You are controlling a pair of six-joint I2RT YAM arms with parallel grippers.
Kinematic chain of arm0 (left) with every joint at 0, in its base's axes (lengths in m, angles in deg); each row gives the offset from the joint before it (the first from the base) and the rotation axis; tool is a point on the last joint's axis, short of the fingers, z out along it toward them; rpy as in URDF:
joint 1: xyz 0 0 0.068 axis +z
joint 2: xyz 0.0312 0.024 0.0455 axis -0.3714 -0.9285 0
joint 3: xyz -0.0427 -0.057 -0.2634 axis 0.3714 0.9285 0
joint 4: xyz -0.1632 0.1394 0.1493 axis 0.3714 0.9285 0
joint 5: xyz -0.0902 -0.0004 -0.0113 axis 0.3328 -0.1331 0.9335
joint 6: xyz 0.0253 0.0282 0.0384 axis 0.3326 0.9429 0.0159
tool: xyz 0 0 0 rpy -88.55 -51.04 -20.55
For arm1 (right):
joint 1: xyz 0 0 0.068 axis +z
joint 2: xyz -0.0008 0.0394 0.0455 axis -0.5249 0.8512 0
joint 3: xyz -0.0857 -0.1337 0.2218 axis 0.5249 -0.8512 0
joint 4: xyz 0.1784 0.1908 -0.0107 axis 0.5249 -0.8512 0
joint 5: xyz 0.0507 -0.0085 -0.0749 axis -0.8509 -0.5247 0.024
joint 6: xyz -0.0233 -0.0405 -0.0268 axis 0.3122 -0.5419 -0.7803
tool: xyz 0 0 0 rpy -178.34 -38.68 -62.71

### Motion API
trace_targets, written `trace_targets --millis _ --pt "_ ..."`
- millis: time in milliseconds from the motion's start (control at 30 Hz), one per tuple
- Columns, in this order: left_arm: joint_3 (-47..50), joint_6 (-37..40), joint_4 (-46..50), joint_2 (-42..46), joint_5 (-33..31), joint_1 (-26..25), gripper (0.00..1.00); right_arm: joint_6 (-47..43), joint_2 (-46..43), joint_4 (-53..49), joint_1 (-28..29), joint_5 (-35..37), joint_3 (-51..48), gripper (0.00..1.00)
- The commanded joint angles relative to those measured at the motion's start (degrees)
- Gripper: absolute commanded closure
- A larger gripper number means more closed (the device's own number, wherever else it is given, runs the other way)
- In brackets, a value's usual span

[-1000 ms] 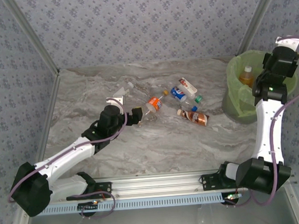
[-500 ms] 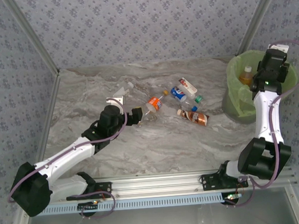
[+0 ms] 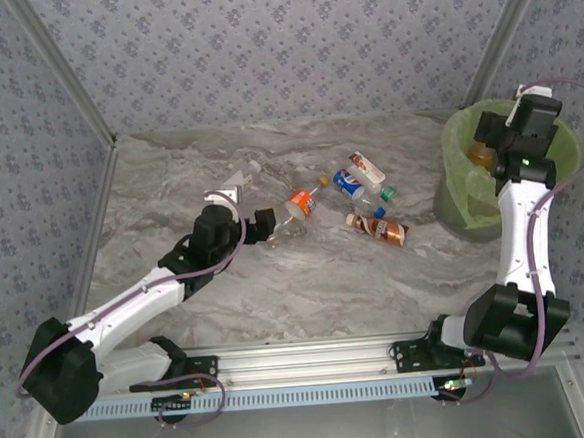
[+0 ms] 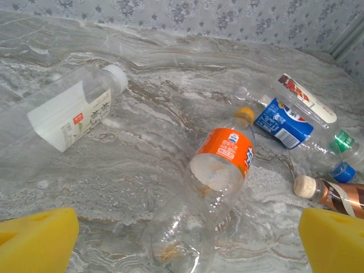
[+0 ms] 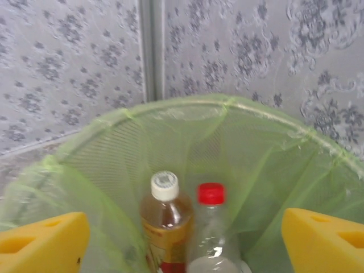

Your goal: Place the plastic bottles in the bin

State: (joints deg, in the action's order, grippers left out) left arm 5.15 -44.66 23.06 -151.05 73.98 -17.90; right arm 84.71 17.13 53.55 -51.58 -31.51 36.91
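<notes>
The bin (image 3: 461, 192), lined with a light-green bag, stands at the table's right edge. My right gripper (image 3: 498, 130) hangs open over its mouth. Seen from the right wrist, the gripper (image 5: 183, 243) has nothing between its yellow pads above the bin's rim (image 5: 187, 105). Inside stand an amber bottle with a white cap (image 5: 165, 219) and a clear bottle with a red cap (image 5: 211, 227). My left gripper (image 3: 243, 210) is open, its pads above the base of the lying orange-labelled bottle (image 4: 222, 156) without touching it. A white-labelled bottle (image 4: 71, 114) lies to the left.
Beyond the orange bottle lie a blue-labelled bottle (image 4: 282, 122), a red-and-white-labelled one with a green cap (image 4: 343, 140) and a brown-labelled one (image 4: 335, 196). From above they form a cluster (image 3: 366, 199) mid-table. Patterned walls close the back and sides.
My right gripper has swung left over the bin's mouth and its jaws have opened. The left arm has edged slightly away from the orange bottle.
</notes>
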Motion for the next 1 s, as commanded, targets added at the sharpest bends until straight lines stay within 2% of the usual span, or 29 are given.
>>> trace_targets --millis 0,200,400,667,967 --pt "-0.2 -2.3 0.9 -0.5 -1.1 1.2 0.01 2.6 -1.9 -2.6 1.7 -4.1 2.1 0.01" --pt "-0.1 -4.4 1.3 -0.7 -1.3 2.8 0.01 2.1 -2.6 -4.8 7.4 -4.8 3.1 0.01" --pt "0.1 -5.8 2.5 -0.2 -2.9 3.5 0.01 -1.4 -2.7 -6.1 16.4 -3.0 3.7 0.01" --pt "1.9 -5.4 1.6 1.6 -2.9 3.5 0.01 -8.5 -2.5 -8.7 27.6 -4.3 4.0 0.01" --pt "2.1 -6.0 1.8 1.9 -3.5 3.7 0.01 -8.5 -0.8 -15.3 34.7 -4.8 1.3 0.01"
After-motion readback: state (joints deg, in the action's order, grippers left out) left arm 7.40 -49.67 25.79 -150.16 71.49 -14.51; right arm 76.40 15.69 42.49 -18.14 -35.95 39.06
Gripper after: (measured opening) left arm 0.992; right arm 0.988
